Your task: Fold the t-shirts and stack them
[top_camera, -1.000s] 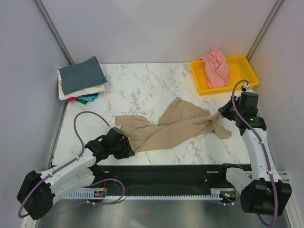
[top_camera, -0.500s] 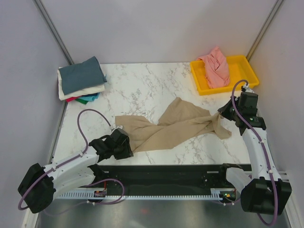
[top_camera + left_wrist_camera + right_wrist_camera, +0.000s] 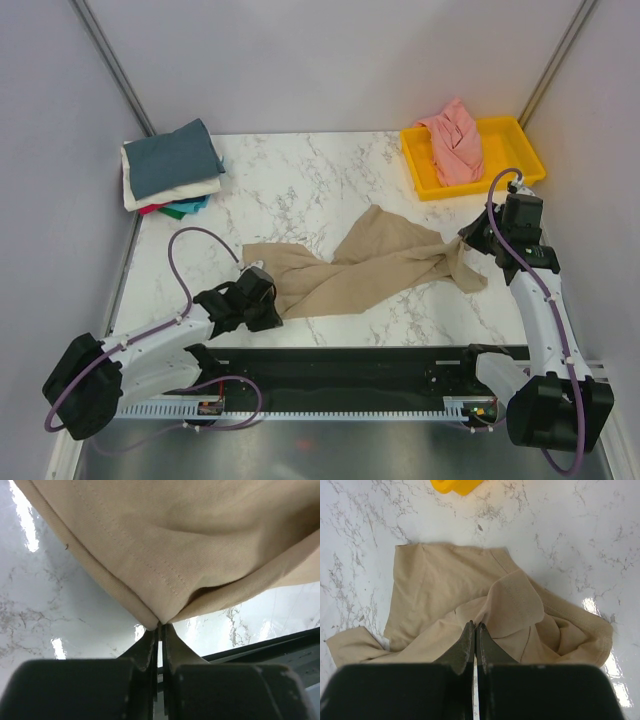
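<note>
Tan shirt [image 3: 370,265] lies twisted and stretched across the near half of our bench [image 3: 300,180]. At the far left corner we see the folded stack [image 3: 172,172], slate-blue on top. Far right, the tray [image 3: 424,166] holds the crumpled pink shirt [image 3: 455,140]. Our left claw [image 3: 160,630] is clenched on the tan shirt's near-left corner. Our right claw [image 3: 475,626] pinches a fold at its right end.

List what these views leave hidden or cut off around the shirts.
1. Top view: the stack's lower shirts, covered by the slate-blue shirt; only edges show.
2. Left wrist view: most of the tan shirt, cut off by the frame's edges.
3. Right wrist view: the yellow tray, cropped to one corner at the top edge.
</note>
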